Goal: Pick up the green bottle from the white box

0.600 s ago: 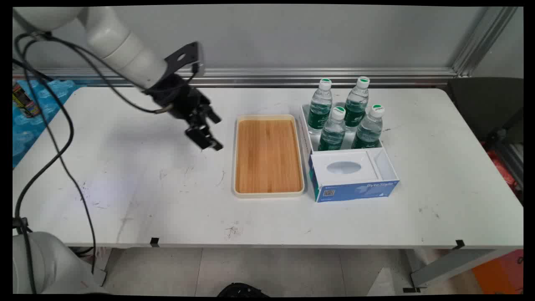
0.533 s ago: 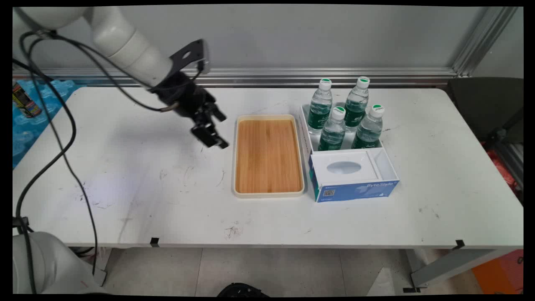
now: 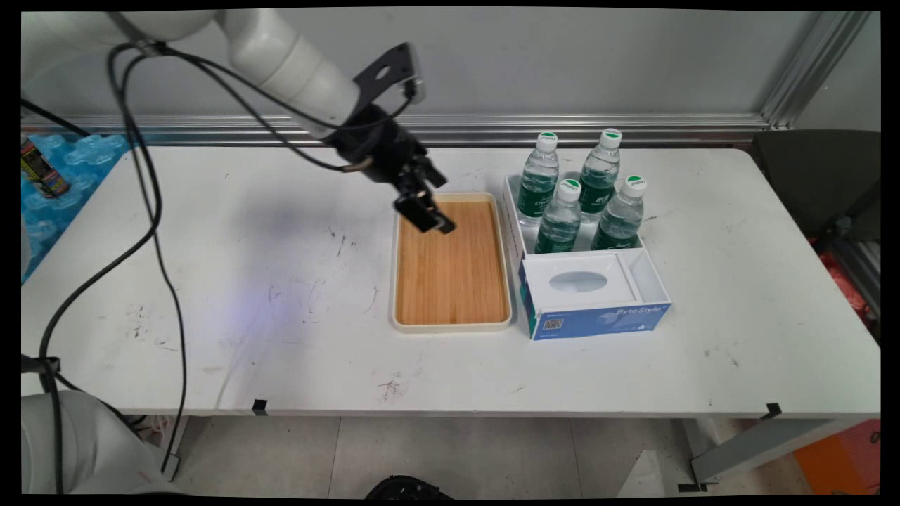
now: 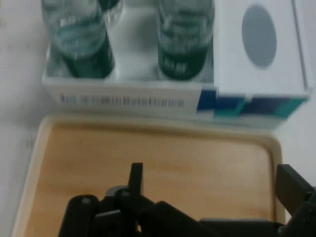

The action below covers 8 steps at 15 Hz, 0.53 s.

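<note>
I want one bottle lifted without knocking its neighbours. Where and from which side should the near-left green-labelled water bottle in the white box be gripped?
Probably by the neck under its white cap, from straight above: the near-left green-labelled water bottle stands upright, crowded by three other bottles and the white box's wall, leaving only its top clear.

1. In the hand view, the bottom edge cuts off the gripper [image 4: 207, 197] linkage, and only parts of its two fingers [image 4: 136, 178] show.
2. The top edge cuts off the water bottles [image 4: 79, 42] ahead of the hand at the shoulders, hiding their caps.
3. Lettering on the side of the white and blue box [image 4: 148, 101] is too blurred to read.
4. The wooden tray [image 4: 148, 158] under the hand is partly hidden by the linkage.
</note>
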Each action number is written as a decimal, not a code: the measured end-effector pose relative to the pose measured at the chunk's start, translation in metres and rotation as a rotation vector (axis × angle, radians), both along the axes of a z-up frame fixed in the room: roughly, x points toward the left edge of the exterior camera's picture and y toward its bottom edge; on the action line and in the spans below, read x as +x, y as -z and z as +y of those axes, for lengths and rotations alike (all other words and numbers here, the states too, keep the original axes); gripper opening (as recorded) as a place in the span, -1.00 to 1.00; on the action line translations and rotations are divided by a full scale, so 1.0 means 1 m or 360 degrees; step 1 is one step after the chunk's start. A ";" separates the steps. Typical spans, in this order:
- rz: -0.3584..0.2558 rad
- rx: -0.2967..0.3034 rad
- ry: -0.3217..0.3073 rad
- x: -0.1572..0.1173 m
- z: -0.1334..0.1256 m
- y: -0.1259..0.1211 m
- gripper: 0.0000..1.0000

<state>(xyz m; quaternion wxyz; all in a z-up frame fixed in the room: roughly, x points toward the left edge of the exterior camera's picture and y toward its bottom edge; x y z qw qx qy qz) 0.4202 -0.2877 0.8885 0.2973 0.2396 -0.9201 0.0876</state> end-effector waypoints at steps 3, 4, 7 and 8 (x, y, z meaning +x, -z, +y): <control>0.0048 -0.0055 -0.0004 -0.021 -0.013 0.003 1.00; 0.0063 -0.0068 -0.0003 -0.027 -0.017 0.005 1.00; 0.0112 -0.0109 -0.0006 -0.045 -0.026 0.012 1.00; 0.0121 -0.0115 -0.0006 -0.049 -0.028 0.014 1.00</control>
